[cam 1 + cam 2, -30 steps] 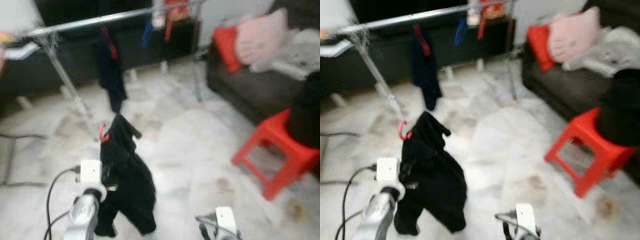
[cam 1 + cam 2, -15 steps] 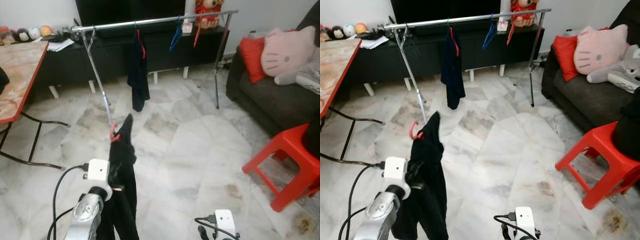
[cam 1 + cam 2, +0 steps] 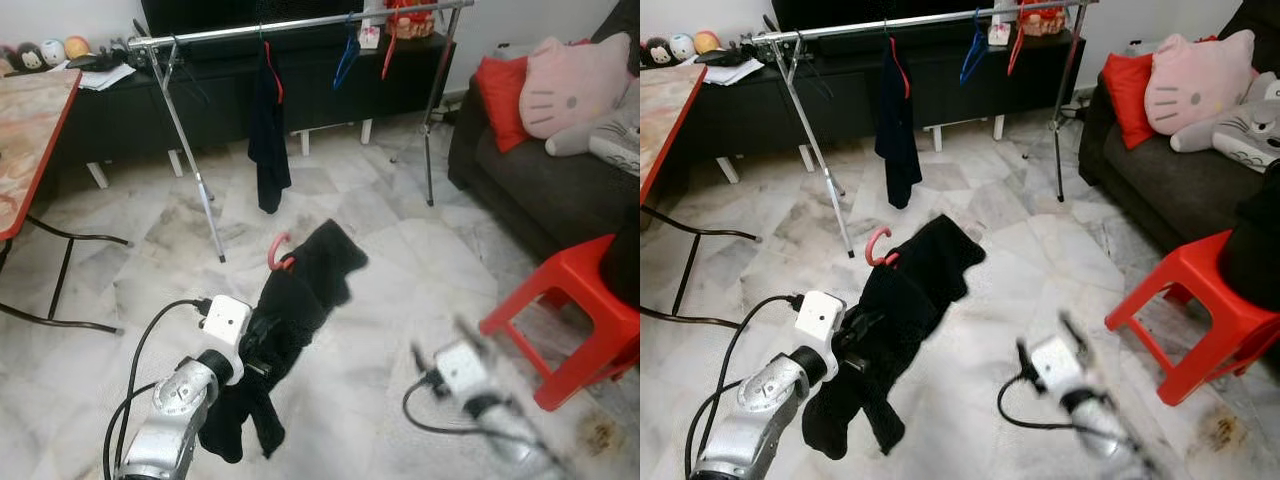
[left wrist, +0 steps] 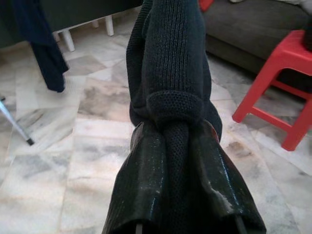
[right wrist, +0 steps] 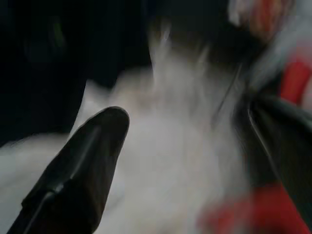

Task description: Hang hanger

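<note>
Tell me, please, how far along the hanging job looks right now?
Done: one dark garment already hangs on the rail. In hand: the left pincer grips a black sweater on a red hanger, held out short of the rail. Left: carrying it over and hooking it on. The right pincer is open and blurred.

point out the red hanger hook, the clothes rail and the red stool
red hanger hook (image 3: 276, 250), left eye view, on its curve
clothes rail (image 3: 300, 24), left eye view, on the horizontal bar
red stool (image 3: 1185, 281), right eye view, on its seat
</note>
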